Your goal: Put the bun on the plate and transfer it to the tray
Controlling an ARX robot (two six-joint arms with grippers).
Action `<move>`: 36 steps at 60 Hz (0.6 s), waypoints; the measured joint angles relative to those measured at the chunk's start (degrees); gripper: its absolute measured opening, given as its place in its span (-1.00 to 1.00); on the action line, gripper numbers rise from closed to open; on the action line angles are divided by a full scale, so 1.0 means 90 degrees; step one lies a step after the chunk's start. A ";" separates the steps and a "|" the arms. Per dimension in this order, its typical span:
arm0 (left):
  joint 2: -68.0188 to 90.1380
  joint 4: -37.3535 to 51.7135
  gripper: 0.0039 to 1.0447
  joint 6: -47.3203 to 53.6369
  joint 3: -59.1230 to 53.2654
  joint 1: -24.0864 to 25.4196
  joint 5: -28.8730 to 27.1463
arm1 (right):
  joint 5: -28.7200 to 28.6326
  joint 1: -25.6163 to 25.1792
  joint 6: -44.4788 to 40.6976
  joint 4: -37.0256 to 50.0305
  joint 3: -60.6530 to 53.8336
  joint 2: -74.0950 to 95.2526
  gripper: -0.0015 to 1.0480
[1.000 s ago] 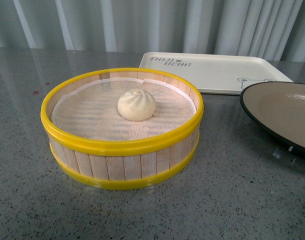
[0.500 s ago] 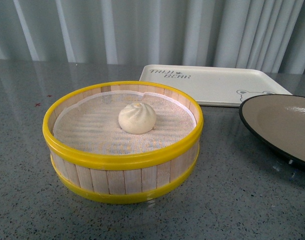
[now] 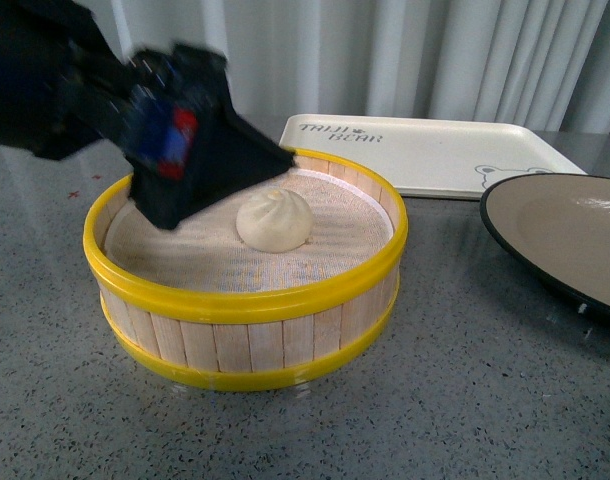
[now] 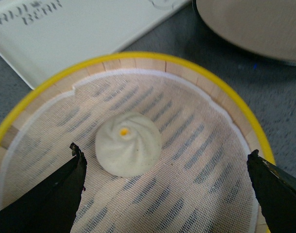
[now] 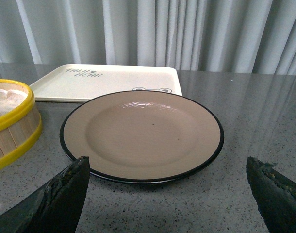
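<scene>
front view: a grey speckled tabletop is backed by pale curtains; the bun is held in the steamer basket mid-tabletop, the tray toward the far edge, the plate at the right edge; the blurred left gripper is slanted over the basket | left wrist view: its jaws are spread wide, flanking the bun untouched | right wrist view: the right gripper is held wide before the plate

Our left gripper hangs over the basket, jaws spread wide. One finger is just beside the bun, and the other is well apart from it. Open mesh lies all round the bun, but the basket's tall wall rings it, so we can reach in only from above. Before our right gripper, jaws also wide, the plate lies bare, with the tray bare behind it. Open table runs between basket and plate.
</scene>
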 joint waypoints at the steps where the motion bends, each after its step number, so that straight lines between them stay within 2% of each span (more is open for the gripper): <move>1: 0.0080 -0.0097 0.88 0.0117 0.0070 -0.0068 -0.0090 | 0.0000 0.0000 0.0000 0.0000 0.0000 0.0000 0.83; 12: 0.0542 -0.0357 0.88 0.0610 0.0614 -0.0488 -0.0622 | 0.0000 0.0000 0.0000 0.0000 0.0000 0.0000 0.83; 24: 0.0755 -0.0301 0.88 0.0702 0.0976 -0.0712 -0.0750 | 0.0000 0.0000 0.0000 0.0000 0.0000 0.0000 0.83; 36: 0.1078 -0.0294 0.88 0.0726 0.1243 -0.0687 -0.0741 | 0.0000 0.0000 0.0000 0.0000 0.0000 0.0000 0.83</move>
